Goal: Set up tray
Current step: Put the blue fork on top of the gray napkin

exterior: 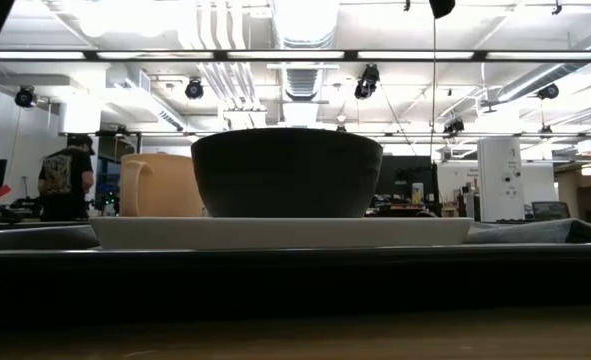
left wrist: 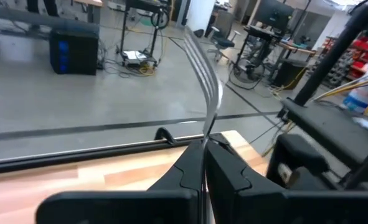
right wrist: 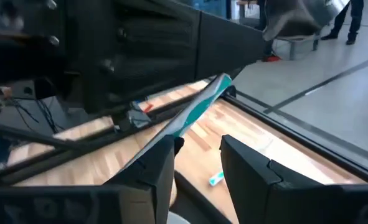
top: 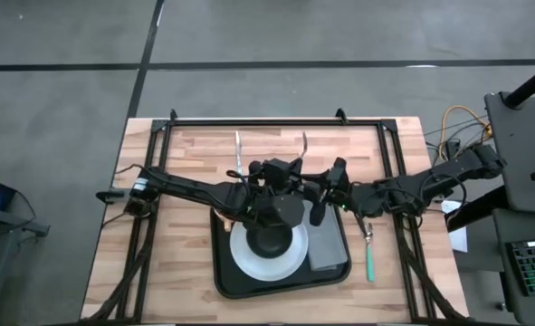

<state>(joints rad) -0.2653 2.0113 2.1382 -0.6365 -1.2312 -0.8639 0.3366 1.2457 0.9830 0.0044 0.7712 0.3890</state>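
Room: grey concrete floor with dark seams; in the low view an open workshop with ceiling ducts and track lights, a person standing far left.

Wood-plank tabletop inside a black frame. Black tray sits near-centre on it. On the tray: white plate carrying a dark bowl, grey napkin at the tray's right side, tan mug beyond the plate in the low view. A green-handled utensil lies on the tabletop just right of the tray. Silver utensil lies far of the tray.

Left gripper: above the tray's far edge, jaws pressed together, pinching a silver fork by its handle, tines pointing away.

Right gripper: above the tray's right part near the napkin, jaws partly spread; a teal-handled utensil lies against one finger, a firm grip can't be confirmed.
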